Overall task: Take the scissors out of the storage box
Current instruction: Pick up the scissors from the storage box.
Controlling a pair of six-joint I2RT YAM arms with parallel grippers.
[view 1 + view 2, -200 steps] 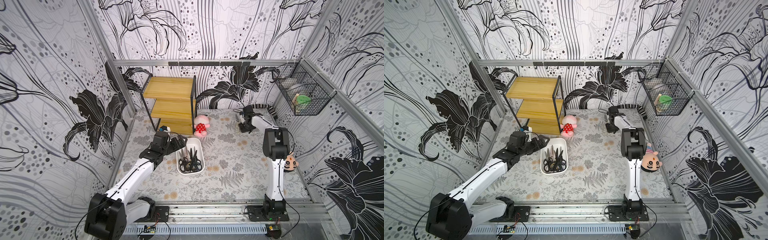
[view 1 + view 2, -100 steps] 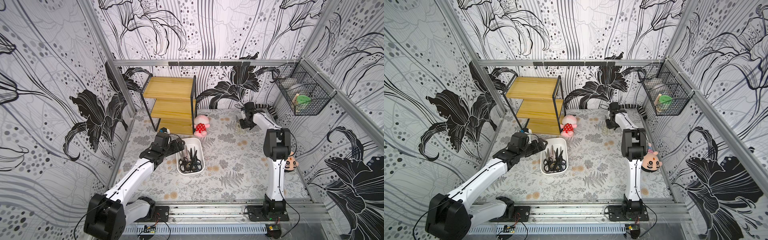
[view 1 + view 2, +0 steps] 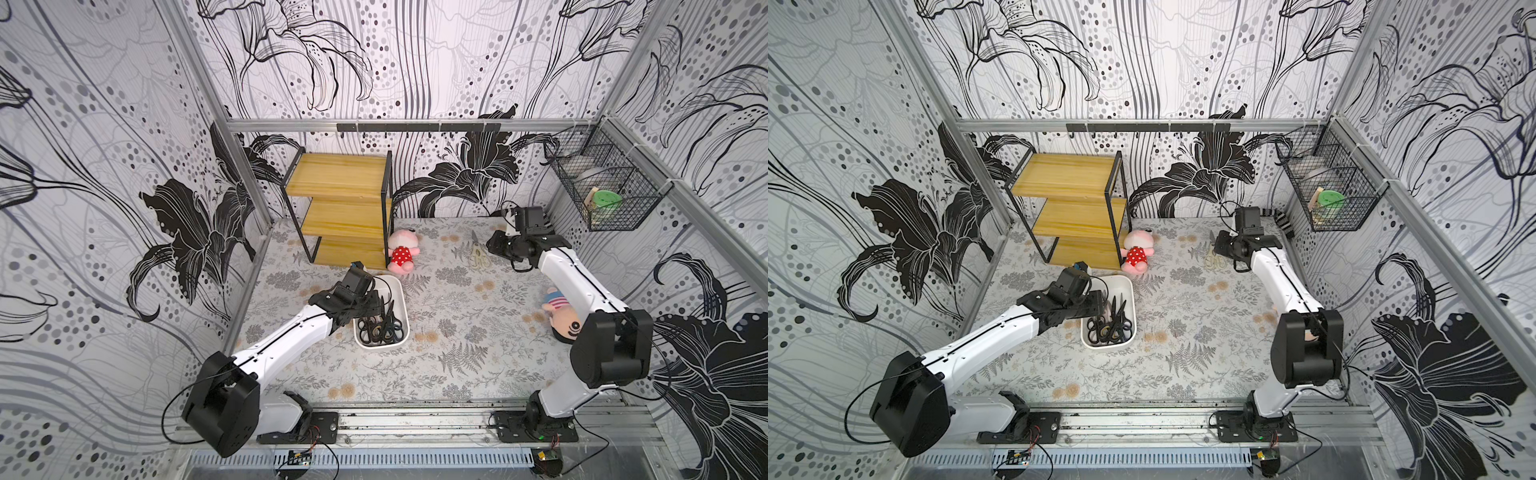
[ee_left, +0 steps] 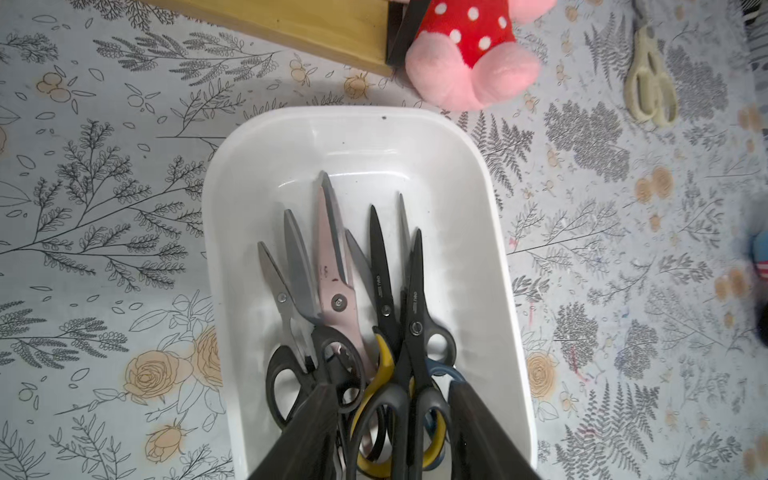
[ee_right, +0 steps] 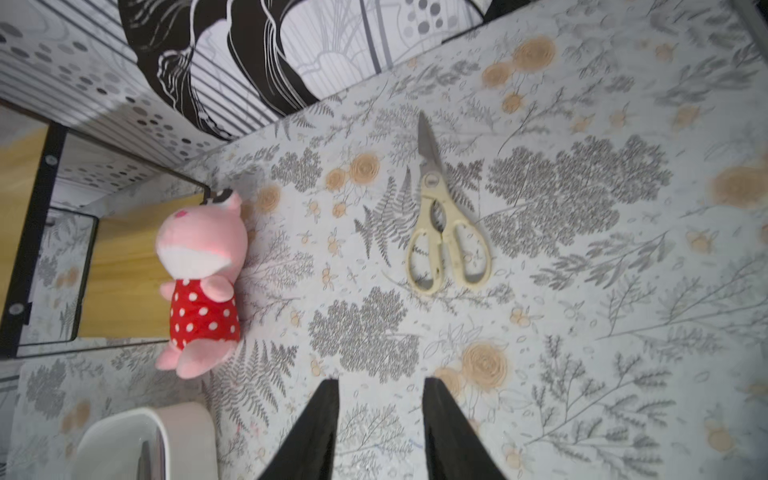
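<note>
Moved since a second ago: your left gripper [image 4: 395, 432] has come from the left rim down to above the scissors in the storage box [image 4: 353, 124]. Your right gripper [image 5: 378, 380] has drawn back from the cream scissors [image 5: 442, 232] and its jaws have parted.

- Left of centre: storage box, white, long side running near to far. It holds the scissors [image 4: 386, 299], blades toward the far end, handles piled at the near end: black pairs, one yellow-black, one blue loop, one pale pink pair.
- Same spot: left gripper, fingers [image 4: 316, 428] above the yellow-black and black handles. They pinch nothing yet.
- Far, behind the box: wooden shelf [image 3: 340, 199], with a pink plush [image 3: 401, 253] at its right foot.
- Far right: cream scissors, flat on the table cover [image 3: 457, 332], outside the box, blades pointing far.
- Just right of them: right gripper, jaws apart, nothing between, not touching.
- Right edge: second doll [image 3: 559, 309] beside the right arm; wire basket [image 3: 602, 195] on the right wall.
</note>
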